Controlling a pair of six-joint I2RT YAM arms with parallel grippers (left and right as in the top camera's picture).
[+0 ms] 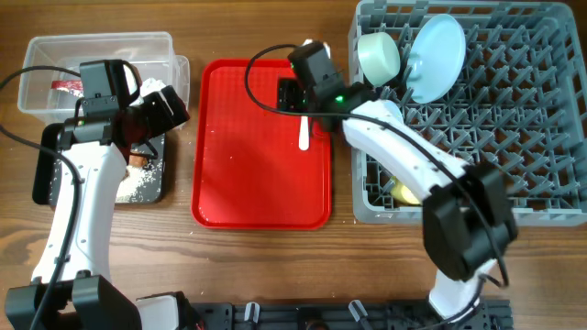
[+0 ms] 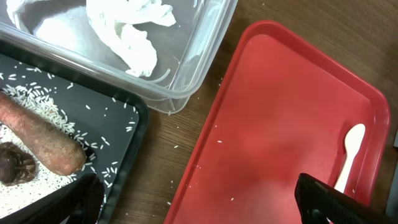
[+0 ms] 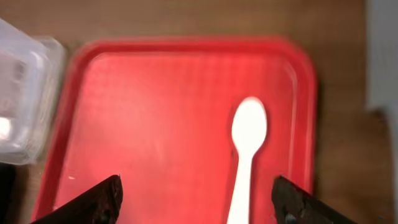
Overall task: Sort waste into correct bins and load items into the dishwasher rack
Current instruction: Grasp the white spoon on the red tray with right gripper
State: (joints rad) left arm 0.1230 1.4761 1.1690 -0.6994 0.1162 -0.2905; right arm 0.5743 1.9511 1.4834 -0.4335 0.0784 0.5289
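A: Where is the white spoon seen?
B: It is seen lying flat on the red tray, toward the edge nearest the dishwasher rack, into which it is not yet loaded; the plate and green bowl are already stood there.
A: And the pincers?
B: The right pincer is held spread wide above the spoon, nothing gripped. The left pincer is likewise open and empty, over the gap between the black tray and the red one.
A: What could be got wrong?
B: The spoon is thin and flat against slick plastic; if the pincer is closed too high or off the handle's line, it may be skated aside or flipped. A loose grip may let it be dropped through the rack's grid
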